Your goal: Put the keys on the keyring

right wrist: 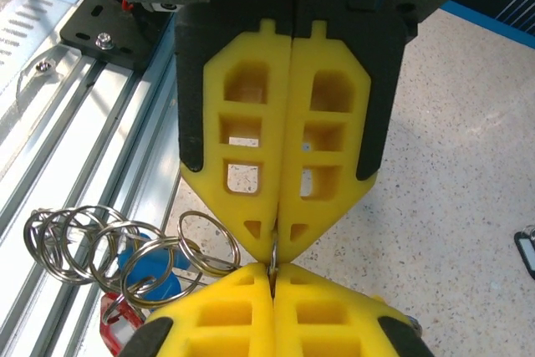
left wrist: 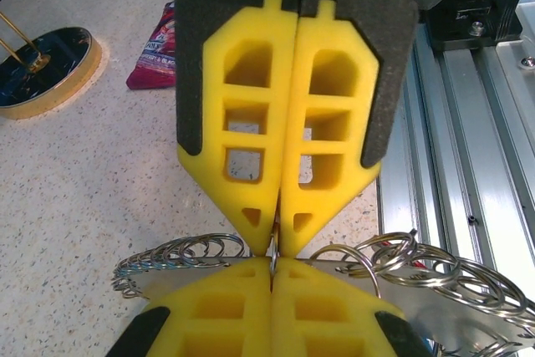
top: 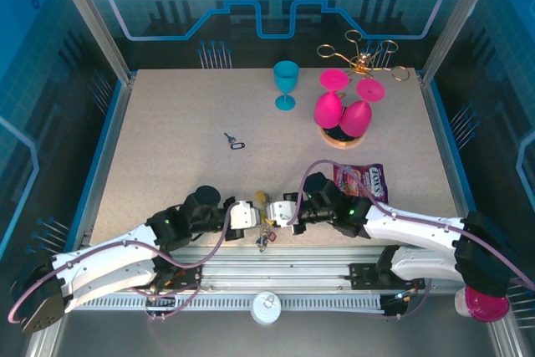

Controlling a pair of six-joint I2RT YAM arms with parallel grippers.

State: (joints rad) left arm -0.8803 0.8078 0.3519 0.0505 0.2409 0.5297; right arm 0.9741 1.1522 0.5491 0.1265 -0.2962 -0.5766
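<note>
Loose key: one small dark key point(top: 235, 142) lies alone on the desk point(top: 159, 165), left of centre and well apart from everything else.
Left fingers: the left fingers point(left wrist: 266, 283) are pressed fully together and meet the other pair tip to tip, nipping a thin link of the keyring.
Keyring: one keyring point(right wrist: 88, 238), a floppy chain of silver wire rings. It is held off the surface between the two sets of tips at the desk's near edge, by the rails, with slack rings drooping to either side.
Keys on the chain: a small bunch of keys point(top: 266, 238) hangs just below the pinch. One blue tag point(right wrist: 155, 273) and one red tag point(right wrist: 115, 320) can be made out; any others cannot be counted.
Right fingers: the right fingers point(right wrist: 269, 283) are closed almost all the way, gripping the same chain at the meeting point.
Goblets: three. One teal goblet point(top: 286, 84) stands upright at the far side. Two pink goblets point(top: 343, 110) lean together with their feet uppermost, over a round base point(top: 341, 140).
Wire stand: one gold stand point(top: 361, 56) with round loops, behind the pink pair.
Packet: one purple snack packet point(top: 365, 180) lies flat near the right arm.
Surface: speckled beige board with blue edging; aluminium rails point(top: 334, 254) run along the near edge.
Room: blue-lit enclosure whose back panel is printed with a gear and circuit lines.
</note>
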